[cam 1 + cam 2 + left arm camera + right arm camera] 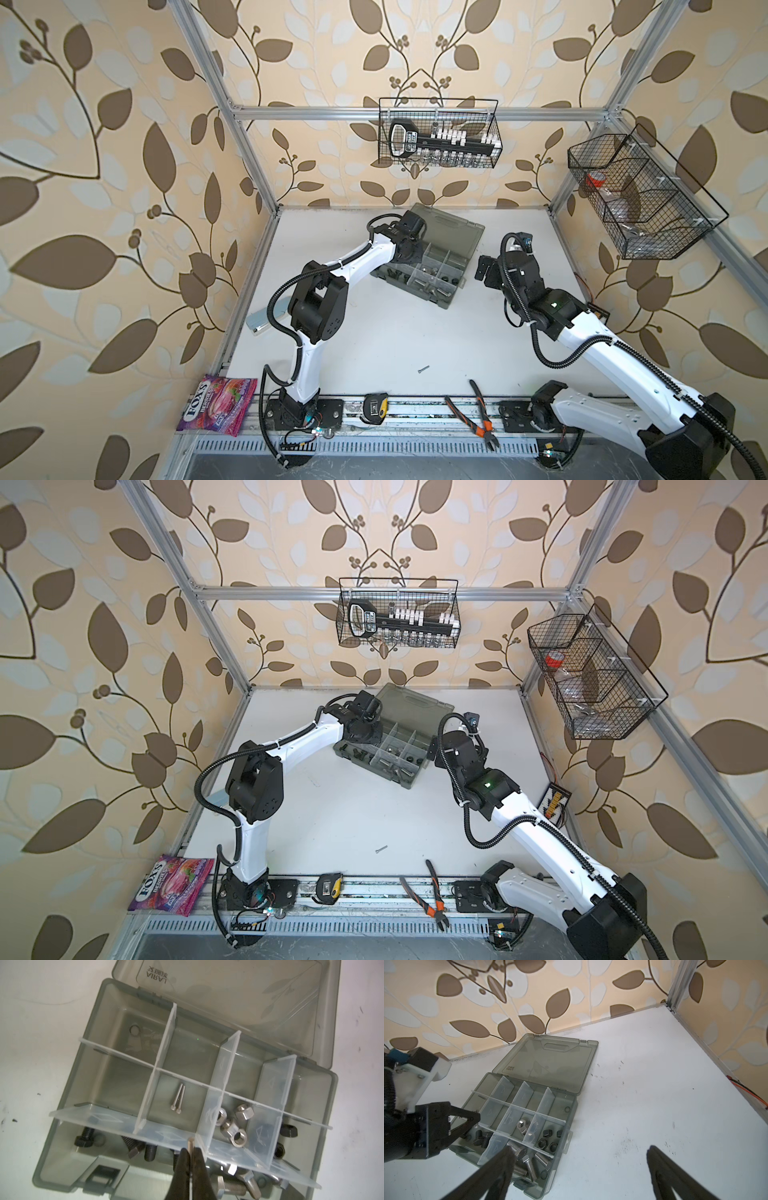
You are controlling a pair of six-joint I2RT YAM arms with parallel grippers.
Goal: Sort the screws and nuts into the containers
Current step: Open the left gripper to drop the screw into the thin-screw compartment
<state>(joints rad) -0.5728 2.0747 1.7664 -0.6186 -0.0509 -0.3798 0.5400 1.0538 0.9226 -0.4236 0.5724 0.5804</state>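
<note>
One thin screw (423, 369) lying loose on table (374, 332) in both top views, well apart from organiser box (451, 228); open room all round it.
Left wrist: left jaws pinching tiny silver screw (190, 1144) over divider (166, 1137) edge, likely aiming for compartment (162, 1095) holding two matching screws (177, 1101).
Right wrist: right jaws spread wide, empty, hovering beside box, leaving access clear.

Light bright, even and diffuse. Table (395, 332) reads near white in both top views, and shadows on it are faint and soft-edged. Wide-angle stretch enlarges the wallpaper (83, 208) toward the left and right edges. Left wrist view is washed out and soft, with a pale leaf reflection on the lid (239, 1001). Right wrist view: the fingers (500, 1167) nearest the lens are blurred.
</note>
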